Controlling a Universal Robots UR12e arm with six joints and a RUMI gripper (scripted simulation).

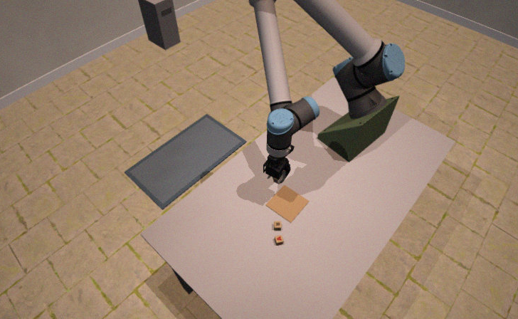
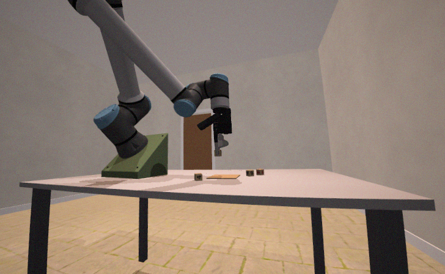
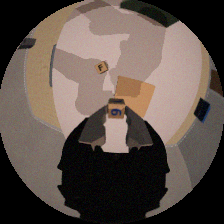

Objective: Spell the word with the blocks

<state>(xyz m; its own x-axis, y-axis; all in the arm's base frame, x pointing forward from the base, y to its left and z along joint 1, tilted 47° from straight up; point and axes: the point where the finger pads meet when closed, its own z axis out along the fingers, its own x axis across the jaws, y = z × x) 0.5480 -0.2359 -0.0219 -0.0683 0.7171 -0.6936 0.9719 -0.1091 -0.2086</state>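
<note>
My gripper [image 1: 277, 176] is shut on a wooden block with a blue letter [image 3: 116, 112] and holds it well above the table, over the near edge of the tan mat [image 1: 287, 203]. In the side view the block [image 2: 219, 153] hangs high over the mat [image 2: 223, 176]. The F block [image 3: 101, 67] lies on the table off the mat, towards the robot base; it also shows in the side view [image 2: 198, 176]. A block with a dark letter [image 1: 277, 225] and the red A block [image 1: 279, 239] lie on the table beyond the mat's far side. Nothing lies on the mat.
The green robot base [image 1: 353, 132] stands at the back of the grey table. A dark floor panel [image 1: 186, 158] lies left of the table, and a grey cabinet [image 1: 159, 21] stands far off on the floor.
</note>
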